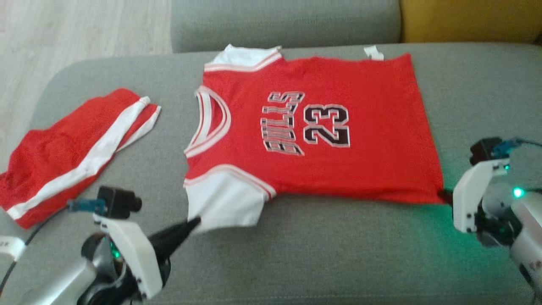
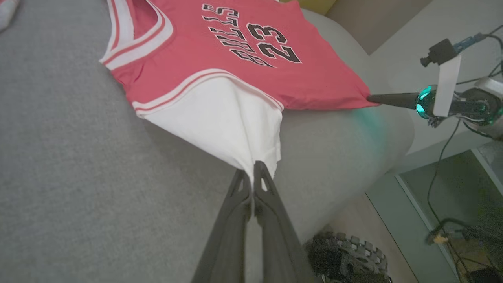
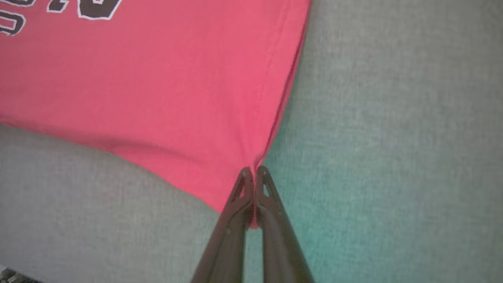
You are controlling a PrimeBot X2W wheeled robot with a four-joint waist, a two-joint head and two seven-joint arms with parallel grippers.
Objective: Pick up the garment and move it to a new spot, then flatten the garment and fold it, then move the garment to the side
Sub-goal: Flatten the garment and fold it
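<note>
The garment (image 1: 364, 127) is a red jersey with white sleeves, lettered "BULLS 23", spread flat on the grey sofa seat with its neck toward the left. My left gripper (image 1: 195, 221) is shut on the near white sleeve's corner (image 2: 239, 133); its tips (image 2: 251, 169) pinch the cloth. At the lower right, my right gripper (image 1: 445, 196) is shut on the jersey's near hem corner (image 3: 220, 129), with red cloth caught between the tips (image 3: 254, 173). That same right gripper (image 2: 371, 98) shows across the jersey (image 2: 220, 51) in the left wrist view.
Red shorts with white stripes (image 1: 72, 152) lie at the seat's left end. The sofa backrest (image 1: 283, 23) runs along the far side, with a yellow cushion (image 1: 470, 19) at its right. Bare grey seat (image 1: 322, 258) lies in front of the jersey.
</note>
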